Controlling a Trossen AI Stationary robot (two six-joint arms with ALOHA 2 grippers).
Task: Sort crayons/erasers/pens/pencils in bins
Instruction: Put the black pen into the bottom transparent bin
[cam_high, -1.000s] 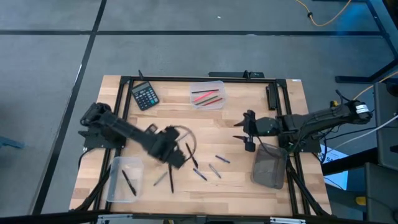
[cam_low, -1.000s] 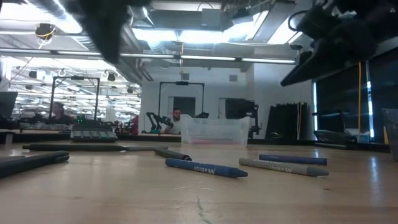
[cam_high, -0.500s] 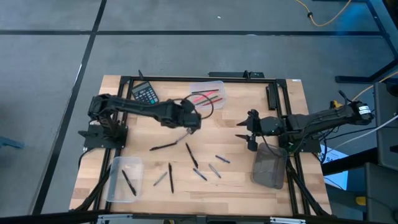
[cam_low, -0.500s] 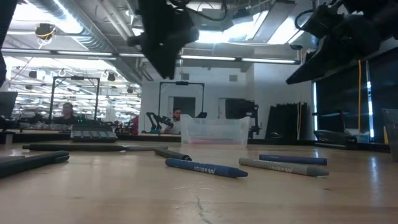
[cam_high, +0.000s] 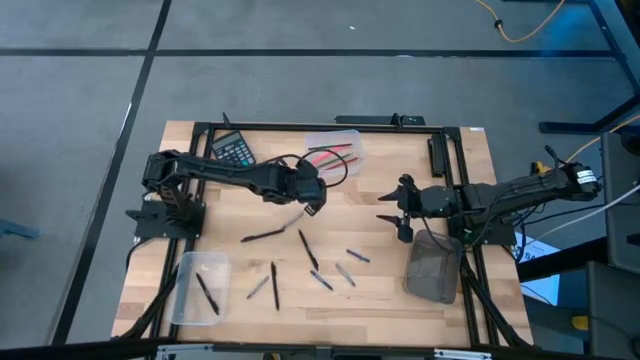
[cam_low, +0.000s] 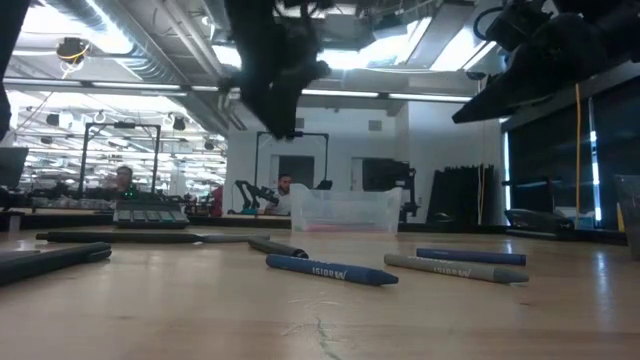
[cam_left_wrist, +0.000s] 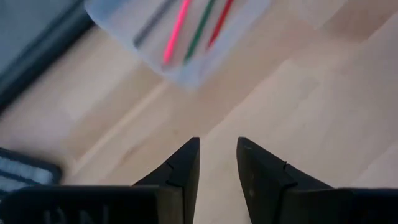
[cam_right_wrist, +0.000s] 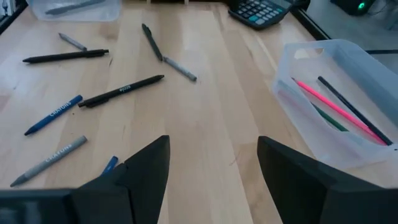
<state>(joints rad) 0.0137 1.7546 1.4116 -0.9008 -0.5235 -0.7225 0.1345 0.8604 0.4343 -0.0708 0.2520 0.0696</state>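
My left gripper (cam_high: 312, 197) hovers above the table middle, just short of the far clear bin (cam_high: 333, 152). Its fingers stand narrowly open and empty (cam_left_wrist: 217, 152). That bin holds pink, green, red and grey sticks (cam_left_wrist: 186, 28). My right gripper (cam_high: 394, 212) is open and empty (cam_right_wrist: 214, 168), raised by the dark grey bin (cam_high: 433, 270). Loose black pens (cam_high: 262, 234) (cam_high: 307, 249) (cam_high: 274, 285) and blue and grey crayons (cam_high: 345, 274) (cam_low: 330, 270) lie flat on the wood. A second clear bin (cam_high: 200, 287) at the near left holds a black pen.
A black calculator (cam_high: 232, 150) lies at the far left. A black frame (cam_high: 300, 127) runs around the table's far and side edges. Bare wood lies between the far bin and the loose sticks. A person shows in the room beyond the table.
My left gripper has swung from above the loose sticks near the table's middle toward the far edge and a little right, up to the far clear bin. The black pen the arm had covered now shows lying on the wood.
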